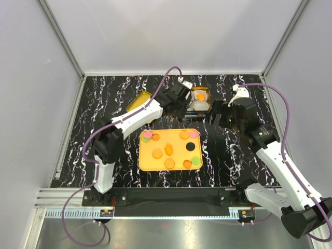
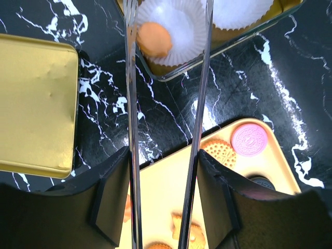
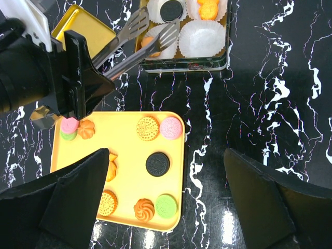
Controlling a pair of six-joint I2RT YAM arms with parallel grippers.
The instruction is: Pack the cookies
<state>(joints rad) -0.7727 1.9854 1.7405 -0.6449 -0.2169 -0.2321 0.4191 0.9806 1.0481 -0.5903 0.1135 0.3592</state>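
**Left gripper and tool.** The left gripper [image 2: 163,207] is closed partway on a pair of long metal tongs [image 2: 199,104], with one pad against each arm. The squeeze looks light, since the blades stand apart. The tongs give the gripper the reach and narrow tip needed to work inside small cups.

**Task object.** Ahead of the left gripper, the blade tips straddle an orange round cookie [image 2: 154,39] lying in a white pleated paper cup [image 2: 179,21]. Whether the blades touch the cookie cannot be told. The step is judged to be setting this cookie into its cup.

**Receiving container.** The cup sits in a rectangular metal tin [image 3: 187,63]. Its visible part holds four cups:
- one under the tongs with the orange cookie
- one with a black sandwich cookie [image 3: 170,10]
- one with an orange shaped cookie [image 3: 209,8]
- one empty cup [image 3: 202,41]

The tin's flat gold lid [image 2: 36,104] lies to the left of the left gripper, clear of the tin mouth.

**Supply container.** The yellow rectangular tray [image 3: 124,155] lies beside the right gripper [image 3: 166,155] on the black marbled worktop [image 3: 259,104]. It carries about ten loose cookies, including a pink cookie [image 3: 170,127] and a green cookie [image 3: 165,206].

**Right gripper.** Its jaws are spread wide and hold nothing. It hangs above the bare worktop beside the tray, apparently on standby.
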